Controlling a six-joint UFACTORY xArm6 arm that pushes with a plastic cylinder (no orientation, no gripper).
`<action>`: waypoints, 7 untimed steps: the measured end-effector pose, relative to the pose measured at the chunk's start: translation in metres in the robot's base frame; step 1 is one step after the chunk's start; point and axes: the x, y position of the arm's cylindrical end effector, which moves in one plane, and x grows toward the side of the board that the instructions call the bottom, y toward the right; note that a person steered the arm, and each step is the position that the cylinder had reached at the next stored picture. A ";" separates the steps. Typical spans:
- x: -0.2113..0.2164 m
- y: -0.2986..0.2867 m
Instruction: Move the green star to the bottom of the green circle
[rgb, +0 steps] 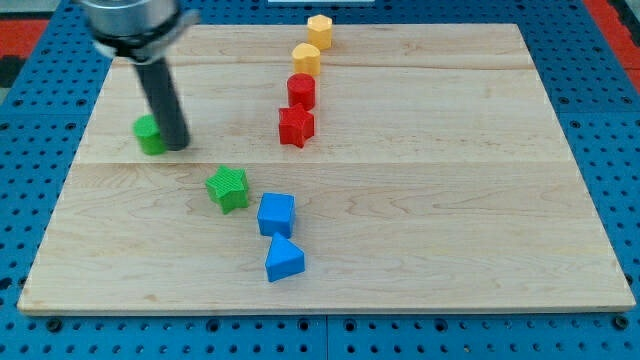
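My arm comes in from the view's top left, where its grey housing is blurred at the frame's edge, and my dark rod drops from it nearly upright, leaning slightly so its lower end sits further toward the view's right than its top. My tip (178, 146) rests on the wooden board (450, 220) just at 3 o'clock of the green circle (150, 134), touching it or very nearly so; I cannot tell which, since the rod hides that edge of the block. The rod is a plain stick with nothing to spread or pinch, and it holds nothing. The green star (229, 188) lies at about 4 o'clock from the green circle and from my tip, near but clearly apart from both. Just at 4 o'clock of the star sits a blue cube (276, 213), and directly at 6 o'clock of that cube, almost touching it, a blue triangle (284, 259). Farther toward the view's top, a loose line of four blocks runs up the board's middle: a red star (296, 126), a red cylinder-like block (301, 90) just at 12 o'clock of it, then an orange block (306, 57), and a yellow block (319, 29) at 1 o'clock of the orange one, near the board's top edge. The board lies on a blue pegboard table (40, 100).
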 end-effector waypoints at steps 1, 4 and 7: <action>0.003 0.041; 0.060 0.162; 0.076 0.015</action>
